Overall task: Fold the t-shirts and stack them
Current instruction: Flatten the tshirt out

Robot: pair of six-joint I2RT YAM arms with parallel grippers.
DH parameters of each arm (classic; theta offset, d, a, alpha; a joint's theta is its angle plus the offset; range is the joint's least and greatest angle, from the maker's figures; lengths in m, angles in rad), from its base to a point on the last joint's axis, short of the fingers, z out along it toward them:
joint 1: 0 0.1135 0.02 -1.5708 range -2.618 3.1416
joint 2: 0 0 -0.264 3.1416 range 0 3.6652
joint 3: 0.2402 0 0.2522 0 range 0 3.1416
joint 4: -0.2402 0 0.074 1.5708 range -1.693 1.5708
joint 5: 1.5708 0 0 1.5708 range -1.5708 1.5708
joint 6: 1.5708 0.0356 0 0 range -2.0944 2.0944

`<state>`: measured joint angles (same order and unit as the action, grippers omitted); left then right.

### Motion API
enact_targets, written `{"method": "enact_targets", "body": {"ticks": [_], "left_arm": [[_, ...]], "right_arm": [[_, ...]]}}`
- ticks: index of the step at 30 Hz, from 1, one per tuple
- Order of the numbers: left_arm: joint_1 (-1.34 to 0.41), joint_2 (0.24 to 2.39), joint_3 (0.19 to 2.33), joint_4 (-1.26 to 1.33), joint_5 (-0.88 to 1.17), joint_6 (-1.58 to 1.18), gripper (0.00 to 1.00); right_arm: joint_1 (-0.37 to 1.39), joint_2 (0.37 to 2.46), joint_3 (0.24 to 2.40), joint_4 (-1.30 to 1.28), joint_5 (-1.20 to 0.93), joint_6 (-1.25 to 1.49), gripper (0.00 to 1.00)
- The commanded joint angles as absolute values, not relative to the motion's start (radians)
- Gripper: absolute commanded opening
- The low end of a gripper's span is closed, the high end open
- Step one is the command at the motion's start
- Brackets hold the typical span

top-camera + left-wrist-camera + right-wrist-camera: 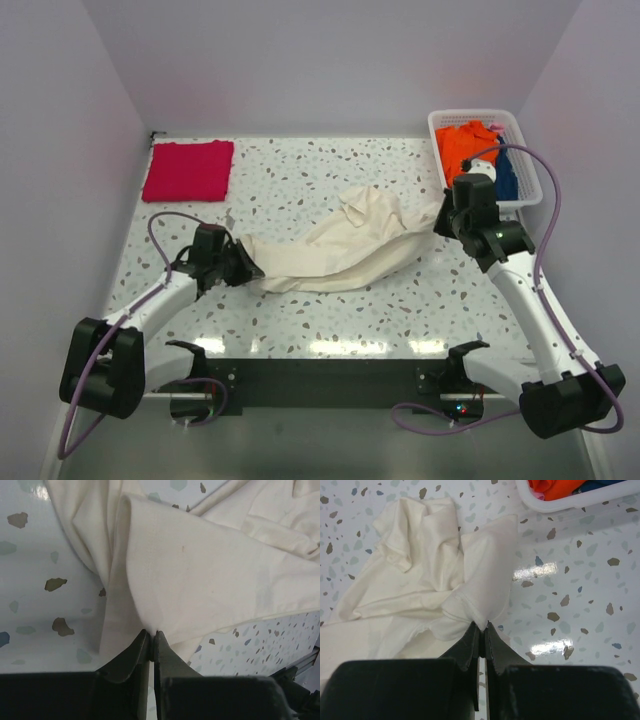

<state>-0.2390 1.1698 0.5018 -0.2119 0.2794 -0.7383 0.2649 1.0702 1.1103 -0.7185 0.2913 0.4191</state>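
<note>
The cream-white t-shirt (340,250) sprawls across the surface (330,320) from left claw (250,270) to right claw (440,221), barring a straight crossing. Bare strips run along the near edge and far middle. The folded crimson-pink t-shirt (188,170) fills the far-left corner; the basket (475,113) the far-right.

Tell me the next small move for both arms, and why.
Probably lift and draw the two arms apart: the left gripper and right gripper each pinch an opposite edge of the cream shirt, which lies bunched and creased between them.
</note>
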Motion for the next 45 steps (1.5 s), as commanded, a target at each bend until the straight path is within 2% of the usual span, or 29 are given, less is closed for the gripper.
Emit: {"method": "enact_targets", "body": {"ticks": [1,4,23,27,29,30,33,35,36,38,39,40,43,45], "left_arm": [[-0.247,1.164,0.610,-0.238,0.249,-0.700,0.08],[-0.244,1.155,0.693,-0.301,0.201,-0.660,0.00],[-0.227,0.893,1.127,-0.574,-0.075,-0.592,0.00],[-0.227,0.960,1.204,-0.508,-0.087,-0.603,0.00],[-0.227,1.015,1.232,-0.419,-0.097,-0.610,0.00],[-0.227,1.088,1.244,-0.390,-0.101,-0.618,0.00],[-0.218,1.274,1.339,-0.272,-0.130,-0.608,0.00],[-0.203,1.363,1.425,-0.144,-0.130,-0.589,0.00],[-0.184,1.459,1.522,-0.111,-0.121,-0.560,0.00],[-0.160,1.566,1.670,-0.106,-0.091,-0.548,0.00],[-0.123,1.669,1.839,-0.106,-0.045,-0.546,0.00],[-0.106,1.721,1.932,-0.118,0.036,-0.548,0.00],[-0.055,1.879,2.288,-0.152,0.115,-0.549,0.00],[-0.016,1.933,2.452,-0.147,0.138,-0.548,0.00]], "right_arm": [[0.259,1.071,1.121,-0.680,0.275,0.419,0.00],[0.261,1.069,1.134,-0.689,0.279,0.417,0.00],[0.259,0.888,1.229,-0.813,0.253,0.437,0.00],[0.261,0.963,1.284,-0.720,0.161,0.465,0.00],[0.261,1.044,1.347,-0.677,0.121,0.474,0.00],[0.261,1.152,1.373,-0.616,0.077,0.479,0.00],[0.259,1.381,1.514,-0.482,0.043,0.482,0.00],[0.256,1.509,1.681,-0.439,0.043,0.477,0.00],[0.253,1.635,1.745,-0.410,0.038,0.468,0.00],[0.235,1.753,2.004,-0.426,0.012,0.466,0.00],[0.230,1.870,2.211,-0.448,0.003,0.468,0.00],[0.227,1.917,2.321,-0.471,0.002,0.466,0.00],[0.225,2.022,2.649,-0.494,0.027,0.451,0.00],[0.224,1.991,2.622,-0.389,0.061,0.433,0.00]]}}
